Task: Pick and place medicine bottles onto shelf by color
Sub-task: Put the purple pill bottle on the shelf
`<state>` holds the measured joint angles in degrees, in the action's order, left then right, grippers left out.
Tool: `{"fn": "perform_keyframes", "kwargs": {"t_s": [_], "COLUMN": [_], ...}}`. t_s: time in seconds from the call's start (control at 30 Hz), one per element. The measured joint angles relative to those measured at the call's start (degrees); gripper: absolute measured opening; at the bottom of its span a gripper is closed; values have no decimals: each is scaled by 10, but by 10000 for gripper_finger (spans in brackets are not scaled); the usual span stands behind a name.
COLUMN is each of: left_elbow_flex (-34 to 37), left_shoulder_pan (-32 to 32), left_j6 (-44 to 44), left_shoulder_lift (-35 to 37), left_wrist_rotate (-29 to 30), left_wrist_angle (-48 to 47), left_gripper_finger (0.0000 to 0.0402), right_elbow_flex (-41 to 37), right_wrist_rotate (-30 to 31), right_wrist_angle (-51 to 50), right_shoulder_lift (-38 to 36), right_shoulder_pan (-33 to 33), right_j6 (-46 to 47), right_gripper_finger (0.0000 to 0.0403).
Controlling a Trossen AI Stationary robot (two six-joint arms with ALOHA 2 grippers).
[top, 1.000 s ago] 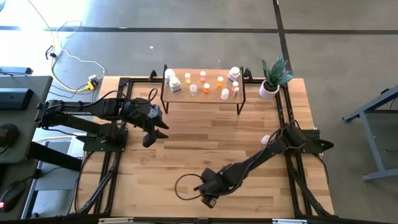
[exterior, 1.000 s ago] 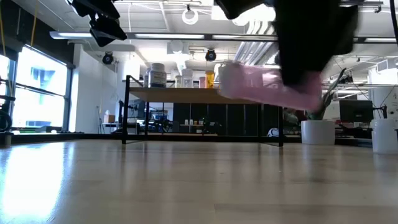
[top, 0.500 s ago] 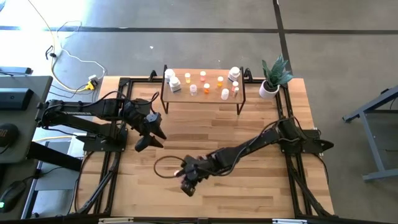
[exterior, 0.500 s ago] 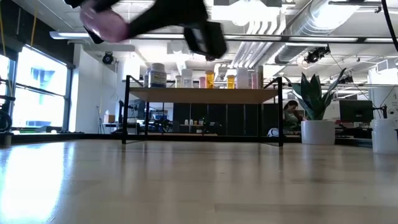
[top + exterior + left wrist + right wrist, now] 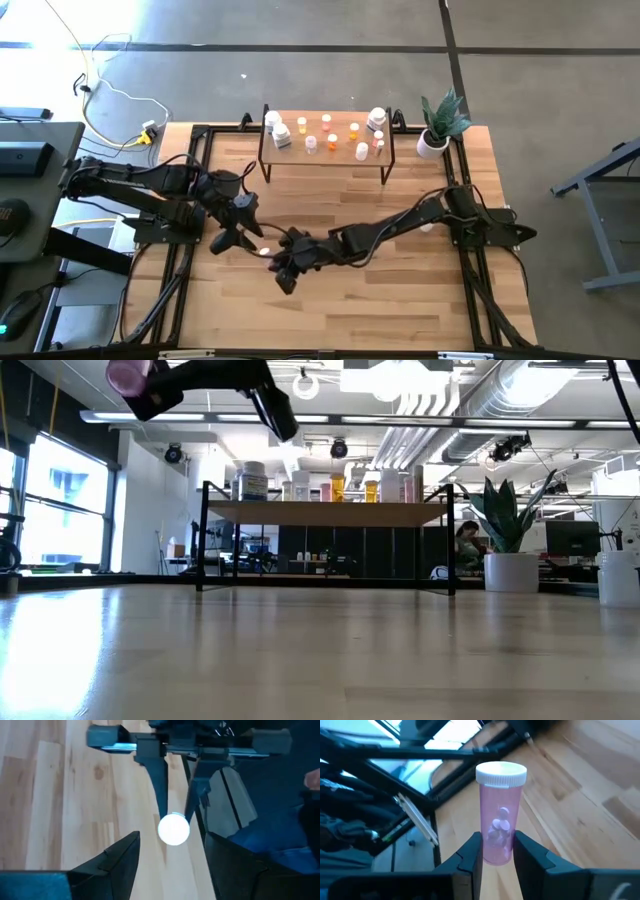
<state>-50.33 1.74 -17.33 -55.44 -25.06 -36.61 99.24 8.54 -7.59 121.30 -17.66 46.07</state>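
Note:
My right gripper (image 5: 274, 260) is shut on a pink pill bottle (image 5: 500, 820) with a white cap (image 5: 265, 252), high above the middle left of the table. My left gripper (image 5: 238, 238) is open just to the bottle's left. In the left wrist view the cap (image 5: 173, 828) shows end-on ahead of my open left gripper (image 5: 172, 862), apart from its fingers. The pink bottle also shows at the top left of the low view (image 5: 128, 375). The shelf (image 5: 325, 150) stands at the far edge with several white and orange bottles on it. My right gripper pinches the pink bottle's body near its bottom end (image 5: 497, 855) between its two fingers (image 5: 472, 851). The fingers come slanting down from the table's right side. The bottle sticks out ahead of them, cap toward my left gripper, lifted clear of the table.
A plant in a white pot (image 5: 432, 143) stands to the right of the shelf. Black frame rails (image 5: 175, 280) run along the table's left and right sides. Bare wood lies between the arms and the shelf.
My right gripper has carried the pink bottle from the table's near edge toward the left and far side, up to my left gripper. My left gripper has moved a little toward the near edge, toward the bottle.

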Motion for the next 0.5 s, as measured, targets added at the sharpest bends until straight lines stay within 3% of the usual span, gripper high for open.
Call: {"fn": "perform_keyframes", "kwargs": {"t_s": [0.5], "left_elbow_flex": [0], "left_shoulder_pan": [-31], "left_j6": [-20], "left_shoulder_lift": [-36], "left_wrist_rotate": [3], "left_wrist_angle": [19], "left_gripper_finger": [214], "right_elbow_flex": [0], "right_wrist_rotate": [5], "right_wrist_angle": [55], "right_shoulder_lift": [0], "right_shoulder_pan": [13], "right_j6": [-24], "right_gripper_finger": [78]}}
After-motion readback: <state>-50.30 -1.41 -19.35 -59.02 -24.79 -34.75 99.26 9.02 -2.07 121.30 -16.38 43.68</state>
